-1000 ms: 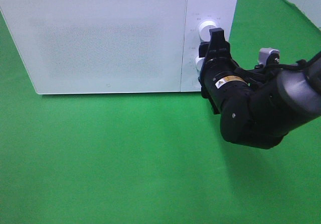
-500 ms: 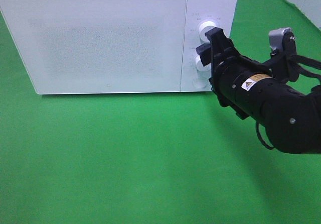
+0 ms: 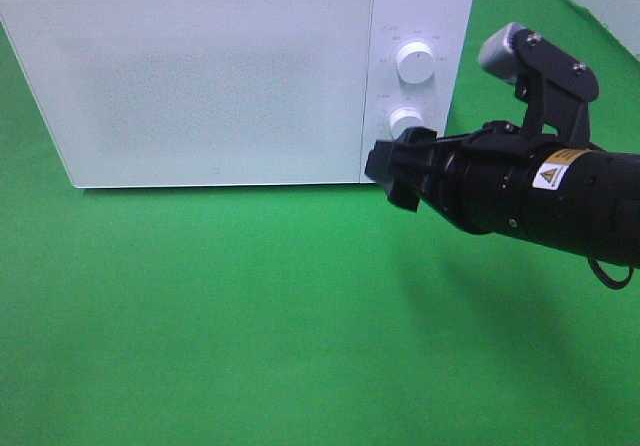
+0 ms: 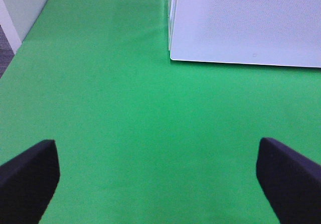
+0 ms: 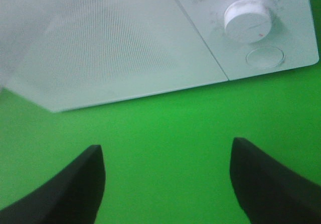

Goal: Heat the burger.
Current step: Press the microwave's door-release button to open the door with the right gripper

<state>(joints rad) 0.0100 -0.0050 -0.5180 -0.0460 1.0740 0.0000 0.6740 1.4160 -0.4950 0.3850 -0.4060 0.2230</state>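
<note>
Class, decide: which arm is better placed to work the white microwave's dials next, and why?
Right arm, probably: its open jaws sit by the white microwave's round dials; the left's face green cloth.

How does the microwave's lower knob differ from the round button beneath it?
The lower knob stands out from the panel; the round button lies flat, a thin ring. The knob shows in the high view; the button hides behind the right tool there. Both are round and white.
</note>
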